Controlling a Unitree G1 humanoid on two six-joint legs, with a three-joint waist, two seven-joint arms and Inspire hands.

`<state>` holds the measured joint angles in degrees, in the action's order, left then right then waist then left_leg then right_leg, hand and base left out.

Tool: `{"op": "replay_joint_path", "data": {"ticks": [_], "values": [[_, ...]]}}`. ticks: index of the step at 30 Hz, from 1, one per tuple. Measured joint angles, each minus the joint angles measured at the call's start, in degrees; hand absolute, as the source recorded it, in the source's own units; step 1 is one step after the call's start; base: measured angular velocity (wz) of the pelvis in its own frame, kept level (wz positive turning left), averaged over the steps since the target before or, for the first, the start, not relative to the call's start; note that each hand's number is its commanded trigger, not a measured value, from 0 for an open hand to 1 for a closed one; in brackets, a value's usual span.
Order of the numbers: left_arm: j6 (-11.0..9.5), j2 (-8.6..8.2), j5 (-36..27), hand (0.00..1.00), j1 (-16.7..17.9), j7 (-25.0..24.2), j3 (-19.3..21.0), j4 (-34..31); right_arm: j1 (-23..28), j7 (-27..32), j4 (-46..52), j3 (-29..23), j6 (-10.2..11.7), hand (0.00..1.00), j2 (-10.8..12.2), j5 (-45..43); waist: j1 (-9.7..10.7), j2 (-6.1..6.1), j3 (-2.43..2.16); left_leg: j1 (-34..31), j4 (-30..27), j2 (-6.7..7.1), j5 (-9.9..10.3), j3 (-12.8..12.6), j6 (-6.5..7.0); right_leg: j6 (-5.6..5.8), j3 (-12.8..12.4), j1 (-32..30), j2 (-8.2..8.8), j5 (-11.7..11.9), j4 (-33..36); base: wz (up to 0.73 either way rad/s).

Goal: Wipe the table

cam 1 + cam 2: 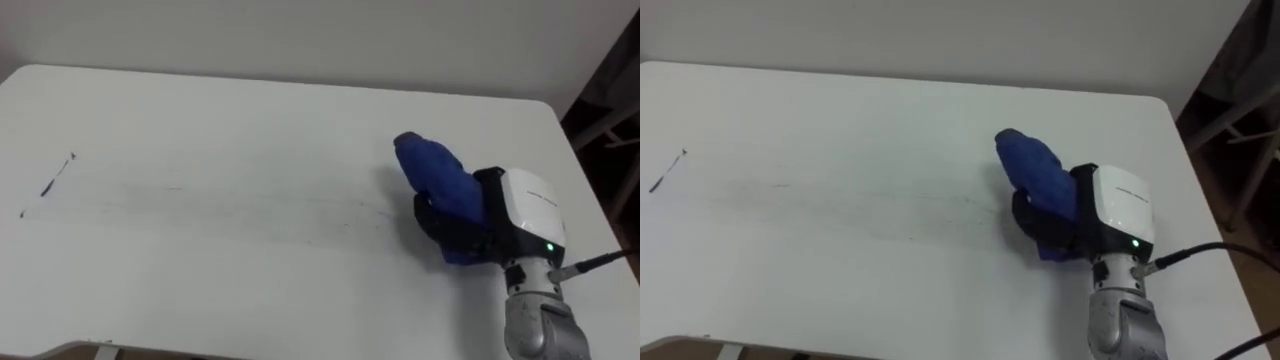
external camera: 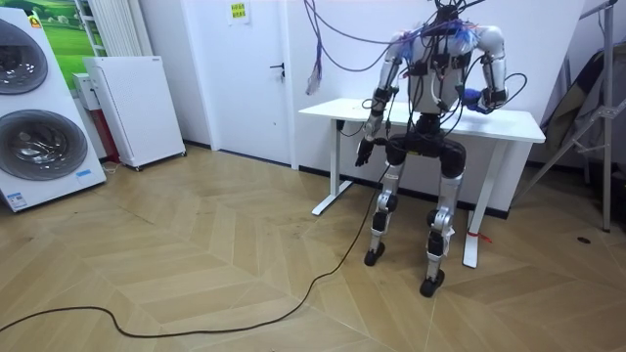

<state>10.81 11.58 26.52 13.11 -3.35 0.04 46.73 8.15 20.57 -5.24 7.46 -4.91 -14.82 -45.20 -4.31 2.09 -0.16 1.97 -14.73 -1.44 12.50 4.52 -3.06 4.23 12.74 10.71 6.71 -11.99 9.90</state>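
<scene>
You've got a herringbone wood floor (image 2: 176, 264), white walls, a white door (image 2: 262, 78) at the far side, and washers (image 2: 34, 127) by a white cabinet (image 2: 137, 108) at the room view's left.

- Stands upright on both legs at the near side of a white table (image 2: 328, 108), facing it, back to the camera.
- Lets the left hand (image 2: 363, 154) hang low beside the table's edge, towards the room view's left, clear of the tabletop.
- Reaches the right hand (image 2: 482, 98) onto the tabletop near the end at the room view's right, against a blue cloth (image 2: 471, 95).
- To the room view's left of the table, a white door (image 2: 256, 78) with a small yellow sign (image 2: 238, 11) near its top.
- Further to the room view's left, a low white cabinet (image 2: 137, 108), then stacked washing machines (image 2: 39, 147).
- Underfoot, a herringbone wooden floor (image 2: 196, 264).
- At the room view's right edge, a grey metal frame (image 2: 587, 117).
</scene>
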Motion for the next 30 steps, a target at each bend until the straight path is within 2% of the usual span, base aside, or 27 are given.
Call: {"op": "replay_joint_path", "data": {"ticks": [3, 8, 9, 10, 16, 20, 30], "values": [[0.0, 0.11, 0.0, 0.0, 0.0, -0.6, 0.0, 0.0, 0.0, -0.2, 0.0, 0.2, 0.0, 1.0, 0.0, 0.2, -0.7, 0.3, 0.04, 0.5, 0.0, -0.04, 0.0, -0.9, 0.05, 0.01, 0.0, 0.1, 0.15, 0.0, 0.0, -0.01], [0.0, 0.19, -0.1, 0.0, -0.2, -0.9, 0.0, 0.1, 0.0, -2.1, 0.0, 0.7, -0.1, 1.0, -0.2, 0.0, -1.0, -0.25, 0.4, 0.6, 0.5, -0.19, 0.0, -1.3, 0.05, 0.02, 0.0, -0.3, 0.12, 0.0, 0.0, 0.0], [0.0, 0.19, -0.1, 0.0, -0.2, -0.9, 0.0, 0.1, 0.0, -2.1, 0.0, 0.9, -0.1, 0.76, -0.2, -0.1, -1.0, -0.38, 0.49, 0.5, 0.5, -0.19, 0.0, -1.4, 0.05, 0.02, 0.0, -0.3, 0.12, 0.0, 0.0, 0.0], [0.0, 0.19, -0.1, 0.0, -0.2, -0.9, 0.0, 0.0, 0.0, -2.1, 0.0, 1.5, -0.1, 0.0, -0.3, -0.1, -0.9, -0.63, 0.61, 0.4, 0.5, -0.19, 0.0, -1.4, 0.05, 0.02, 0.0, -0.5, 0.12, 0.0, 0.0, 0.0], [-1.3, 0.21, -1.4, 0.0, -1.2, -0.8, -0.1, 0.0, 0.0, -3.0, -0.1, 4.7, -0.1, 0.0, -1.1, -0.1, -1.0, -0.93, 0.61, -0.4, 0.3, -0.17, 0.0, -1.4, 0.07, 0.02, 0.1, -0.8, 0.13, 0.0, 0.0, 0.01], [-2.0, 0.27, -2.2, 0.0, -1.4, -0.8, -0.1, 0.2, -0.1, -3.3, -0.1, 4.8, 0.0, 0.0, -1.4, -0.1, -1.0, -0.87, 0.58, -0.3, 0.3, -0.17, 0.0, -1.4, 0.07, 0.02, 0.1, -0.9, 0.12, 0.0, 0.0, 0.01], [-2.2, 0.72, -2.2, 0.0, -1.5, -0.8, -0.1, 2.9, -0.1, -3.2, -0.1, 4.8, 0.0, 0.0, -1.8, -0.1, -1.0, -0.7, 0.45, -0.4, 0.6, -0.17, 0.0, -1.5, 0.07, 0.02, 0.1, -1.2, 0.12, 0.0, -0.1, 0.0]]}}
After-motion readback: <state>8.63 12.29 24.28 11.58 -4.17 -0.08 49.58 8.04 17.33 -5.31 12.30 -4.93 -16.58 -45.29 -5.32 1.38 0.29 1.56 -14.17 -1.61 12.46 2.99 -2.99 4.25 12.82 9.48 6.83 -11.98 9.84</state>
